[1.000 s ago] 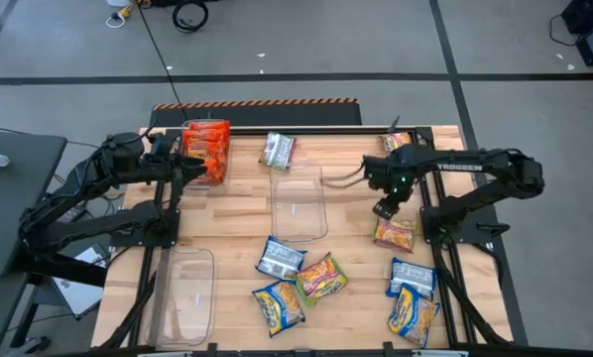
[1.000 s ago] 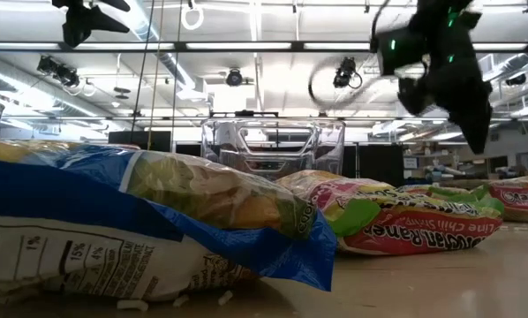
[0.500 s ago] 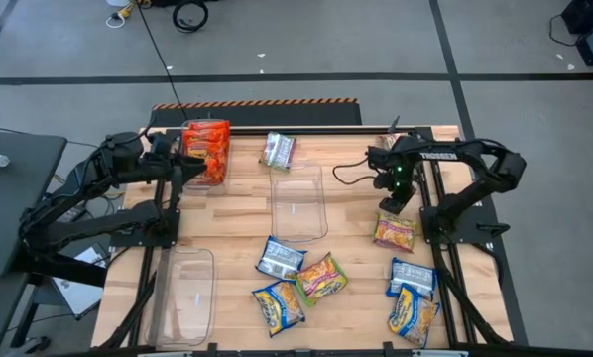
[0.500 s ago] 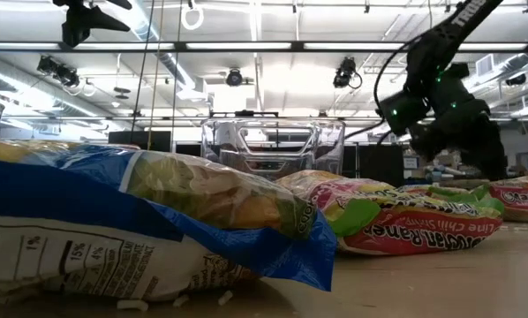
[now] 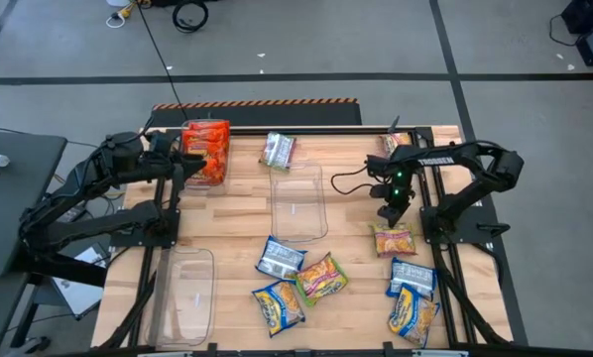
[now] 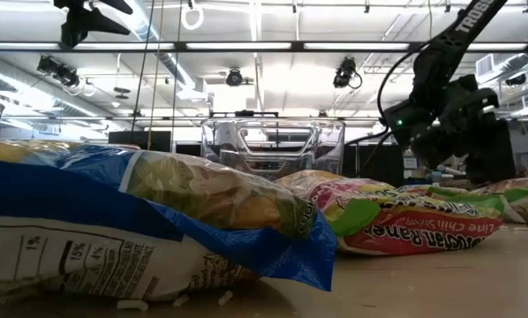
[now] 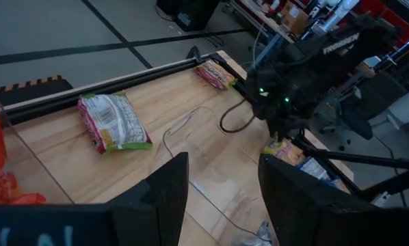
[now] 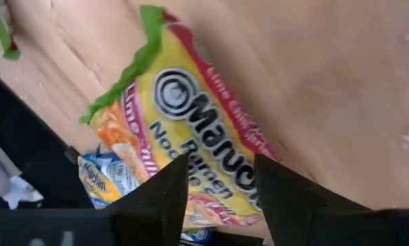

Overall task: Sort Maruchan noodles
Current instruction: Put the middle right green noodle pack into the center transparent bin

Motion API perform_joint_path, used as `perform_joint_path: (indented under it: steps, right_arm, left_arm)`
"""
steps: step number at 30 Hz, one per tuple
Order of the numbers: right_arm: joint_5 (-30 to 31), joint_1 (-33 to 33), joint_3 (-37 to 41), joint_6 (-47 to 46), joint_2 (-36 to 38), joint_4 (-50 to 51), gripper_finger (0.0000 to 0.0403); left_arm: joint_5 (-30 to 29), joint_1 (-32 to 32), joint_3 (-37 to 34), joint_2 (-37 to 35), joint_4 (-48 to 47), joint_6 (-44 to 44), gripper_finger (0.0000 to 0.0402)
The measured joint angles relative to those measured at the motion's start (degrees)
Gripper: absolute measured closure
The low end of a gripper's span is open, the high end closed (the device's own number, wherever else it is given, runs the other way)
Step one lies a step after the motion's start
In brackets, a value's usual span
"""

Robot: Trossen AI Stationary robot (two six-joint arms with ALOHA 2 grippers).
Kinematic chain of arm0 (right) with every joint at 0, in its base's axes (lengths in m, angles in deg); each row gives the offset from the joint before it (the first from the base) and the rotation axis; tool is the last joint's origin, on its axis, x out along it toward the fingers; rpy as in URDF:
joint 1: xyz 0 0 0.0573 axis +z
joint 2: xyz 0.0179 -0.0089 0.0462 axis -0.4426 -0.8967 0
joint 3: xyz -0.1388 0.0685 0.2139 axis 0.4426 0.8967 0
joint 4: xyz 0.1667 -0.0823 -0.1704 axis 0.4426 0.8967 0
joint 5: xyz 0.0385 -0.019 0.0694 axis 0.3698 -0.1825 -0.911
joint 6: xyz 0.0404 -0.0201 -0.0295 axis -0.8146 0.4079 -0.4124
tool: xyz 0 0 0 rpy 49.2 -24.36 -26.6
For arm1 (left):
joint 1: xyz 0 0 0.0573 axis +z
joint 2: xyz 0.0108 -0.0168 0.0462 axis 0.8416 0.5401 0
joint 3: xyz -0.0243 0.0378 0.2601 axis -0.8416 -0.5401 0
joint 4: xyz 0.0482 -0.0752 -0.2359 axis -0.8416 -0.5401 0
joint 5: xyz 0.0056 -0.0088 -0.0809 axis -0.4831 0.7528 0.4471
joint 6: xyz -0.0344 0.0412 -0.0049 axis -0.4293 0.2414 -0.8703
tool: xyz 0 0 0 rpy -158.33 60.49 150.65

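High view: wooden table on grey floor; right gripper lowered onto a yellow-pink noodle packet; left gripper waits beside orange packets.
Low view: ceiling lights, packets in foreground.
Right wrist view: fingers parted, straddling the packet directly beneath, not yet clamped.
Left wrist view: fingers parted, empty.

Right claw low, fingers apart; left claw open.

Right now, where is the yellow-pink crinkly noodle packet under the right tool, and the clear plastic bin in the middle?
yellow-pink crinkly noodle packet (image 8: 191, 137), right wrist view, printed logo.
clear plastic bin (image 5: 298, 204), high view, bare floor.
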Motion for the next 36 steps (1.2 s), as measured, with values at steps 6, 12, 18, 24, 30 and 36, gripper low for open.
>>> perform_joint_path:
  steps: [6,12,18,24,30,36]
  right_arm:
    - [0.34,3.19,-2.31,2.27,1.46,1.24,0.0254]
    - [6.30,5.76,-5.25,3.30,-1.45,2.56,0.0217]
    - [-0.30,5.44,-5.22,4.49,-9.76,3.73,0.0166]
    - [-1.16,7.00,-5.22,4.66,-13.05,3.47,0.0209]
    - [0.23,8.86,-5.24,0.50,-10.89,2.08,0.0346]
    - [7.48,11.07,-10.96,-4.15,-2.17,8.10,0.0385]
  left_arm:
    - [-0.02,0.00,0.00,0.00,0.00,1.25,0.0221]
    - [-0.29,0.00,0.00,0.00,0.09,1.47,0.0221]
    - [-0.41,0.00,0.00,0.00,0.09,1.46,0.0221]
    - [-0.41,0.00,0.00,0.00,0.11,1.53,0.0221]
    - [-0.41,0.00,0.00,0.00,0.11,2.80,0.0221]
    - [-0.43,0.00,0.00,0.00,0.17,5.36,0.0221]
